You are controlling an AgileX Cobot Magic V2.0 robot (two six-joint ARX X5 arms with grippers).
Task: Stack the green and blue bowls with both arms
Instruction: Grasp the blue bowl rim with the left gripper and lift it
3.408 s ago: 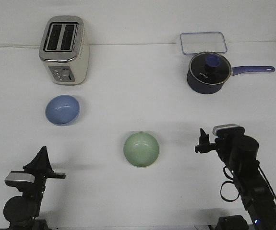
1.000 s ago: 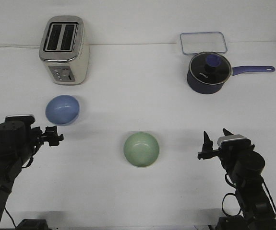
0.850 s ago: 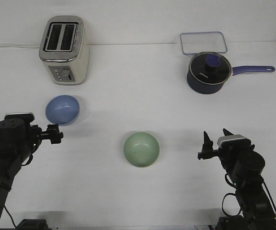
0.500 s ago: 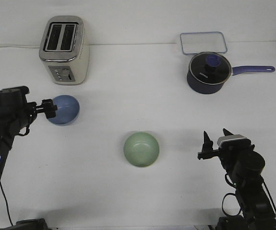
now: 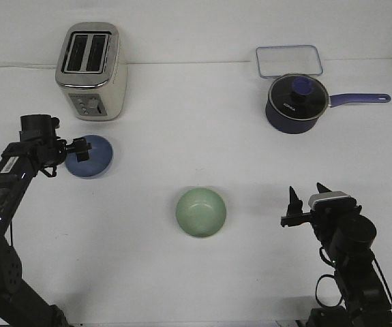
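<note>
Left gripper (image 5: 80, 148) over blue bowl (image 5: 91, 157) rim, mid-left; closure unclear, maybe ungrasped. Right gripper (image 5: 305, 196) open, empty. Shallow rim pinch could slip.

Bright, even overhead light. White table (image 5: 196, 136) near washed out. Soft faint shadows under green bowl (image 5: 201, 212), pan (image 5: 292, 103), toaster (image 5: 91, 71). Glare on toaster top. Focus sharp; slight grain.
</note>
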